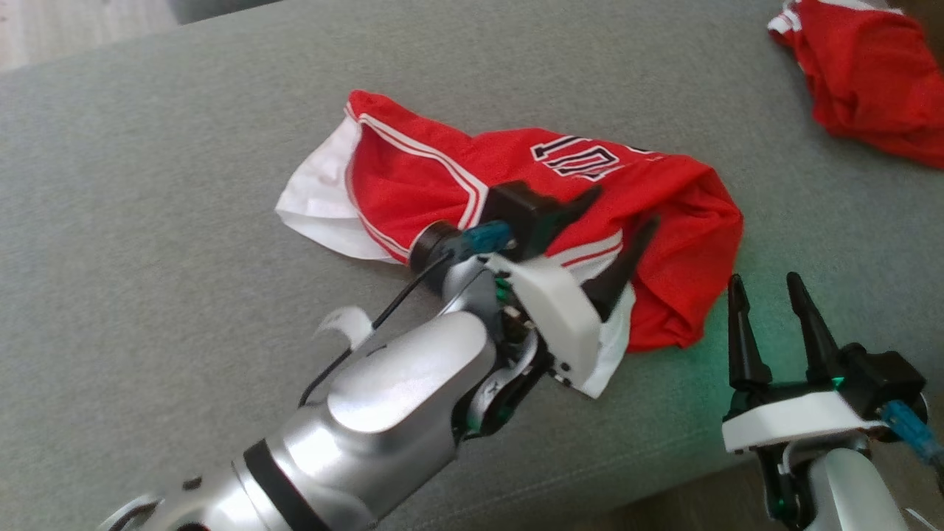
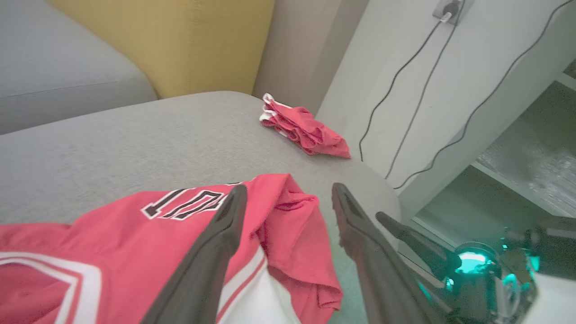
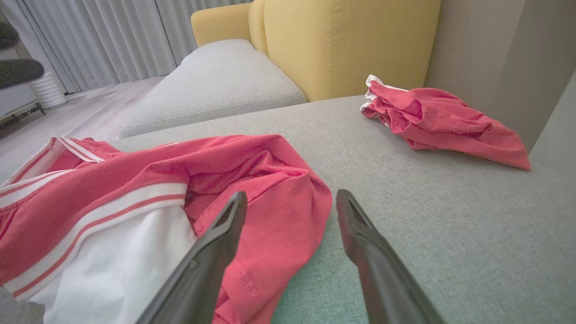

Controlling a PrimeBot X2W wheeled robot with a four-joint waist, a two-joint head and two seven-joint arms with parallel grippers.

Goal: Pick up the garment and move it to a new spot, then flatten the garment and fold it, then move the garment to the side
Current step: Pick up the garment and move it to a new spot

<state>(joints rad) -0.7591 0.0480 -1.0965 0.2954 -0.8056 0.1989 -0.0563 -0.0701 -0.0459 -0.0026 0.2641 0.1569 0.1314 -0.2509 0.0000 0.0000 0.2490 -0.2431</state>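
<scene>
The red jersey (image 1: pixel 442 169) with white trim and a black "10" lies crumpled on the grey cushion (image 1: pixel 147 184). My left gripper (image 1: pixel 625 206) hovers open over its near right part, one finger above the red cloth and the other above its white-striped hem. In the left wrist view the jersey (image 2: pixel 112 225) spreads under the open left gripper (image 2: pixel 289 189). My right gripper (image 1: pixel 764 280) stands open just right of the jersey's bunched right end, holding nothing. The right wrist view has the jersey (image 3: pixel 135 171) to the left of the right gripper (image 3: pixel 292 195).
A second red garment (image 1: pixel 870 81) lies bunched at the cushion's far right corner. A yellow backrest (image 3: pixel 342 40) rises behind. Black cables (image 2: pixel 405 90) hang on the white wall past the cushion's right edge, with a shelf (image 2: pixel 517 180) below. The cushion's front edge (image 1: pixel 590 487) runs near my arms.
</scene>
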